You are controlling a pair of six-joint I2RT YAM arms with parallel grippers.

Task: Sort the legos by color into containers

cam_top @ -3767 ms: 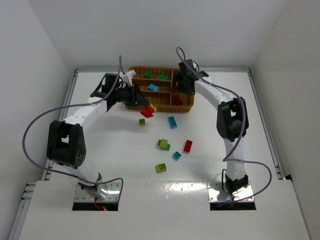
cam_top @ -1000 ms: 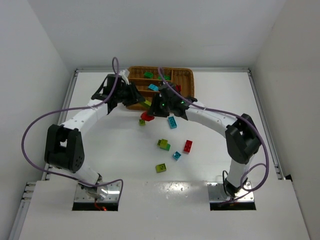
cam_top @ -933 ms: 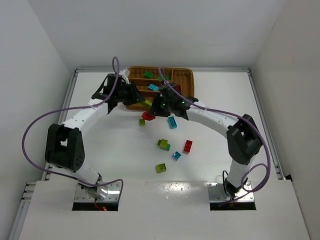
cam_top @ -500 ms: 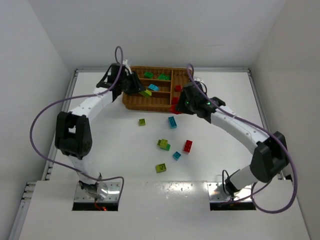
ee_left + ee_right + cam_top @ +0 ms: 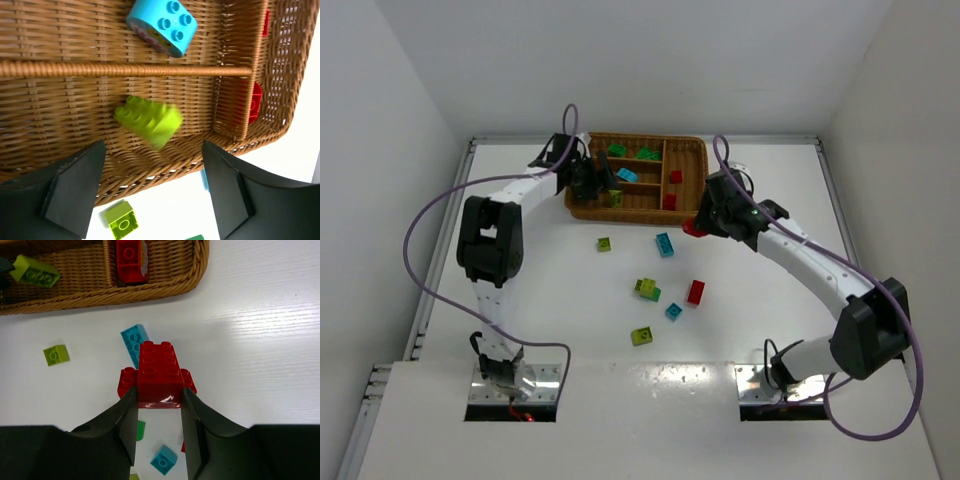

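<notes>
Dropped lime brick (image 5: 148, 121) lies in tray (image 5: 60, 50) under open left gripper (image 5: 152, 155) (right gripper (image 5: 158, 396) holds red bricks (image 5: 159, 369)).

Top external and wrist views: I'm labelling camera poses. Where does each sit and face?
Top external: above and behind the robot, looking down over the white table to the brown woven wicker tray; both arms show.
Left wrist: over the tray, looking down at a yellow-green studded brick; the left fingers, spread, show.
Right wrist: beside the tray, looking down; the right fingers clamp red stacked bricks.
Both wrist views share that yellow-green brick.
</notes>
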